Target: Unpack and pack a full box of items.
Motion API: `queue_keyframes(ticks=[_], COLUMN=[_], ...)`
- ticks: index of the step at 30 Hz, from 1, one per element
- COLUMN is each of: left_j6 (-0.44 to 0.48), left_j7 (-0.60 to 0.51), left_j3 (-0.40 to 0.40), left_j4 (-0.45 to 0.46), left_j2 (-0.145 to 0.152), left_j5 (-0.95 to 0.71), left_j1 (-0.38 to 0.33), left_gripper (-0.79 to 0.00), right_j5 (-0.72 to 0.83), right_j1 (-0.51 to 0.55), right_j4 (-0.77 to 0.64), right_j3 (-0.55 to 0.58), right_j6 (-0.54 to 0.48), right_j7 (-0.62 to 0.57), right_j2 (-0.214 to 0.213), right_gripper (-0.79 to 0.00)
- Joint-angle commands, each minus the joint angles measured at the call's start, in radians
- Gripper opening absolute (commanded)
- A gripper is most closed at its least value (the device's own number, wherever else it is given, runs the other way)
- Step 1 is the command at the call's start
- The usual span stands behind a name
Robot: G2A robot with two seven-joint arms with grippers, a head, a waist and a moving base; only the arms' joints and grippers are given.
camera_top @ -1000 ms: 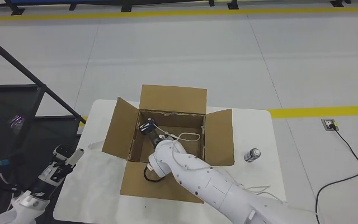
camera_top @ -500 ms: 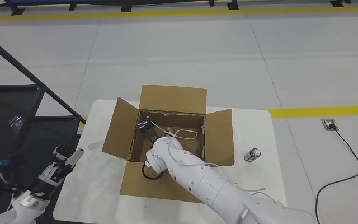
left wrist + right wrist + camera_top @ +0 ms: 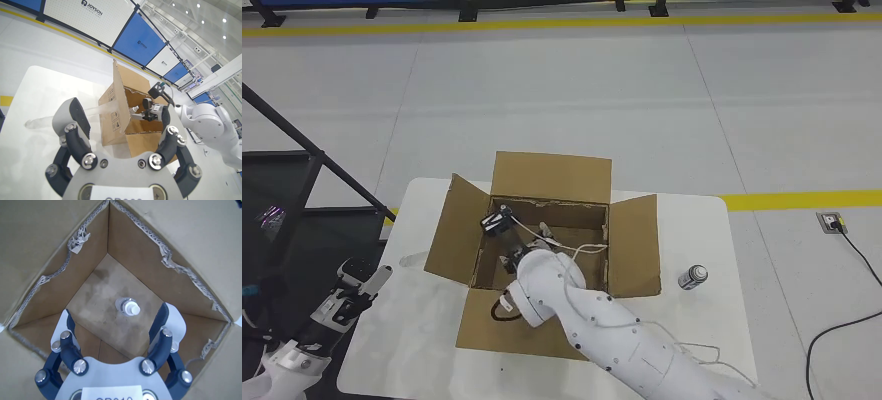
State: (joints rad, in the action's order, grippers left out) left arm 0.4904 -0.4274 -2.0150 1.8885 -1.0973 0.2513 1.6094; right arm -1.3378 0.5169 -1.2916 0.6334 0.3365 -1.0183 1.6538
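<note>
On the table [image 3: 712,290] stood the open box [image 3: 552,175], its inside mostly hidden by the right arm from above, holding one upright bottle [image 3: 128,308] beneath the wide-spread, empty right gripper [image 3: 115,311], while the left gripper [image 3: 121,111] hung wide-spread near the table's left edge and a can [image 3: 693,277] stood right of the box.

Brown cardboard box [image 3: 550,176]: upright mid-surface [image 3: 712,230], open, four flaps folded outward, rim edges torn.
Small clear bottle [image 3: 128,309], white cap: upright on box floor, apart from walls.
Small dark-and-silver can [image 3: 694,277]: on surface beyond right flap, apart from box.
</note>
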Motion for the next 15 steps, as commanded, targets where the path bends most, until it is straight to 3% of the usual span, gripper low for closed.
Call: queue_keyframes(ticks=[1,7,11,15], left_j6=[0.0,0.0,0.0,0.0], left_j7=[0.0,0.0,0.0,0.0], left_j3=[0.0,0.0,0.0,0.0], left_j4=[0.0,0.0,0.0,0.0], left_j2=[0.0,0.0,0.0,0.0], left_j5=[0.0,0.0,0.0,0.0], left_j1=[0.0,0.0,0.0,0.0], left_gripper=[0.0,0.0,0.0,0.0], right_j5=[-0.099,-0.214,-0.22,-0.175], right_j1=[0.1,0.357,0.47,0.544], right_j4=[-0.201,-0.623,-0.771,-0.818], right_j3=[0.078,0.328,0.503,0.705], right_j6=[-0.034,-0.192,-0.243,-0.262], right_j7=[-0.064,-0.163,-0.161,-0.149], right_j2=[-0.044,-0.126,-0.153,-0.171], right_gripper=[0.0,0.0,0.0,0.0])
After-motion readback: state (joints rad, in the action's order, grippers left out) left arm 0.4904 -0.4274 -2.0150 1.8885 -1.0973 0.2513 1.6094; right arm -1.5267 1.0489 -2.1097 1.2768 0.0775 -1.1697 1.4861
